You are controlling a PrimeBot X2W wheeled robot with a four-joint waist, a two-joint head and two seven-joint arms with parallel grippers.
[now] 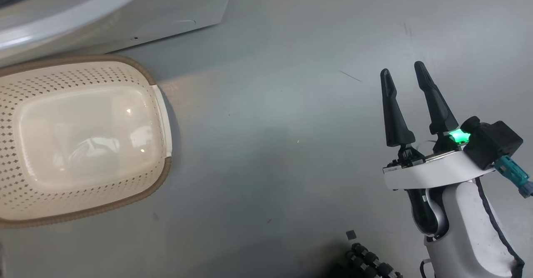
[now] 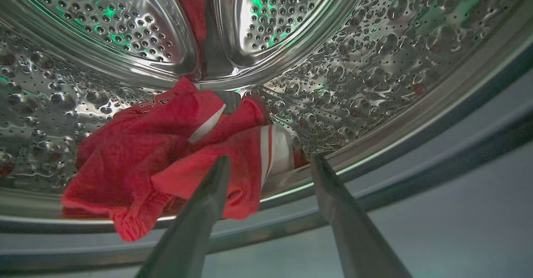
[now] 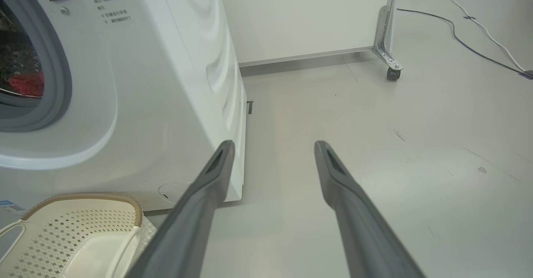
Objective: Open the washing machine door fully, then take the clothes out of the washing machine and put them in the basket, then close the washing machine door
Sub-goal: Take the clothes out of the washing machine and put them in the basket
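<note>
Inside, left pincer [image 2: 270,158] gapes empty before red clothes [image 2: 137,157]; right pincer [image 1: 402,68] gapes empty outside; sticker [image 3: 110,1] unreadable.

Count of things, by kind.
Big white front-loading washing machine [image 3: 166,82]: 1, with 1 perforated steel drum [image 2: 374,61] and 1 printed text sticker [image 3: 110,3]. Small cream plastic basket [image 1: 83,76] with perforated sides and a brown woven-look rim: 1. Bright red fabric clothes [image 2: 137,157] with white stripes: 1 heap; how many garments are in it cannot be told. Grippers: 2, the left gripper [image 2: 270,158] and the right gripper [image 1: 402,68], each with 2 long dark fingers. Green light [image 1: 459,136] at the right wrist: 1. Floor cables: 2, namely 1 dark cable [image 3: 458,40] and 1 white cable [image 3: 479,24]. Small black castor wheel [image 3: 392,74] under a metal frame leg: 1.
</note>
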